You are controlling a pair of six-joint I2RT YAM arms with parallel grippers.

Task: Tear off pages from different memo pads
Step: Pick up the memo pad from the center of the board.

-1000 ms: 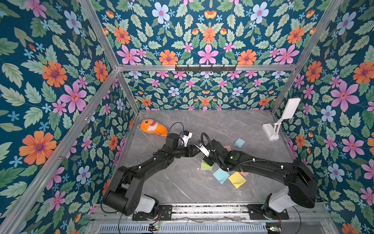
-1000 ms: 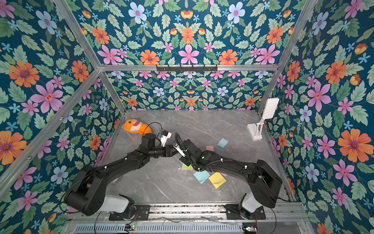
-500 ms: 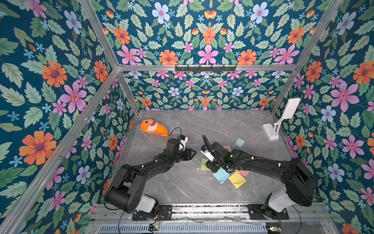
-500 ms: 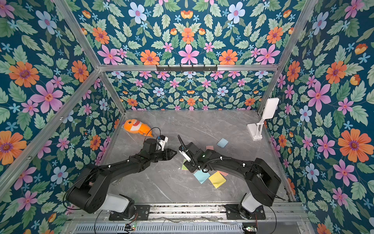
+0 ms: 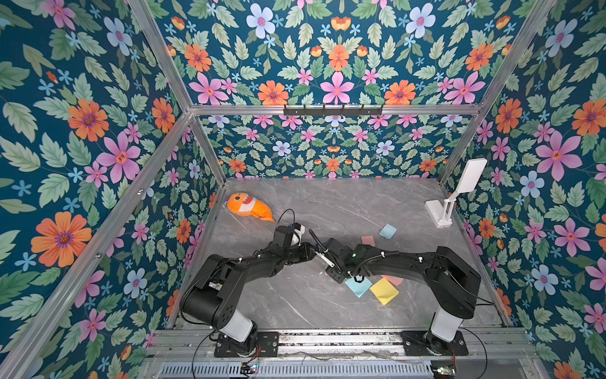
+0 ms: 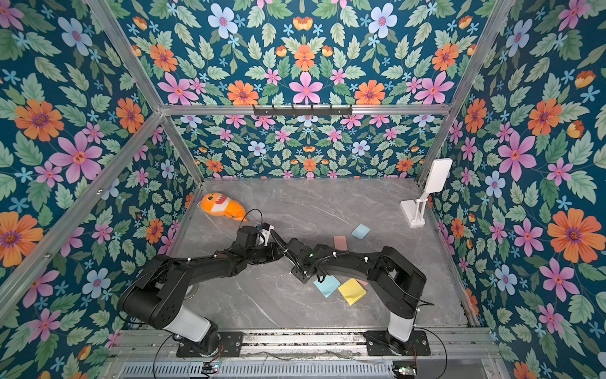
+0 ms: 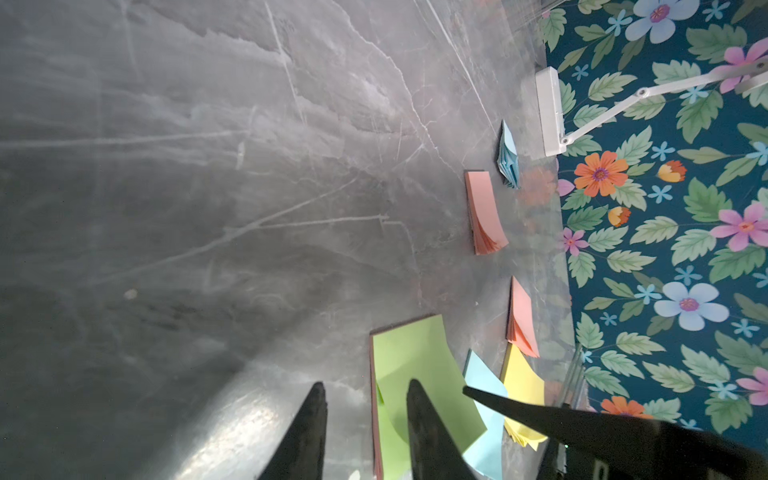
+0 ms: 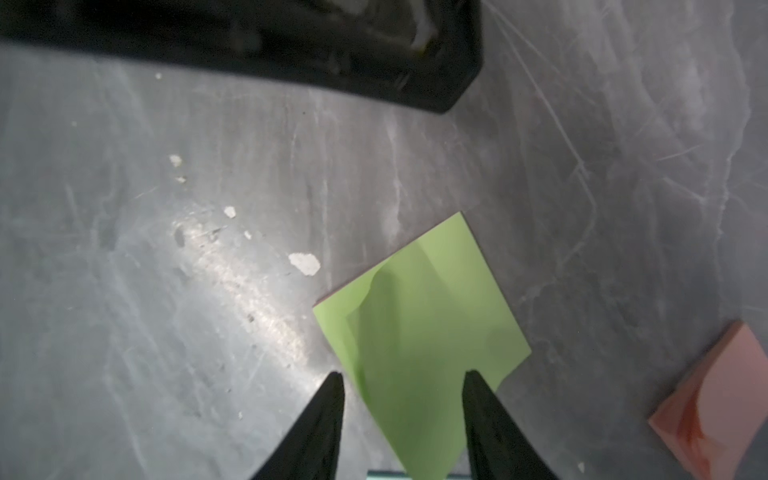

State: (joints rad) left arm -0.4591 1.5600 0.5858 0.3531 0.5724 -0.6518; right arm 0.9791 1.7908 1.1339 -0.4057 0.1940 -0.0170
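A green memo pad (image 7: 415, 365) lies on the grey table with its top page (image 8: 415, 332) curled up loose. My right gripper (image 8: 404, 376) hangs open just above it, the green sheet showing between the jaws. My left gripper (image 7: 365, 386) is open too, one finger (image 7: 415, 411) over the green pad and the other beside its edge. In both top views the two grippers meet mid-table, left (image 5: 308, 256) and right (image 5: 337, 275), and they hide the green pad. More memo pads lie around: blue (image 5: 358, 286), yellow (image 5: 383, 291), pink (image 5: 368, 241) and a far blue one (image 5: 388, 231).
An orange plush fish (image 5: 249, 207) lies at the back left. A white folding stand (image 5: 441, 210) is by the right wall. Another pink pad (image 7: 521, 320) sits near the yellow one. Small white flecks (image 8: 305, 262) dot the table beside the green pad. Floral walls enclose the table.
The right gripper's jaws opened and it dropped down over the green pad, now covering it from above. The left gripper pulled back, then returned toward the pad, its jaws narrowing.
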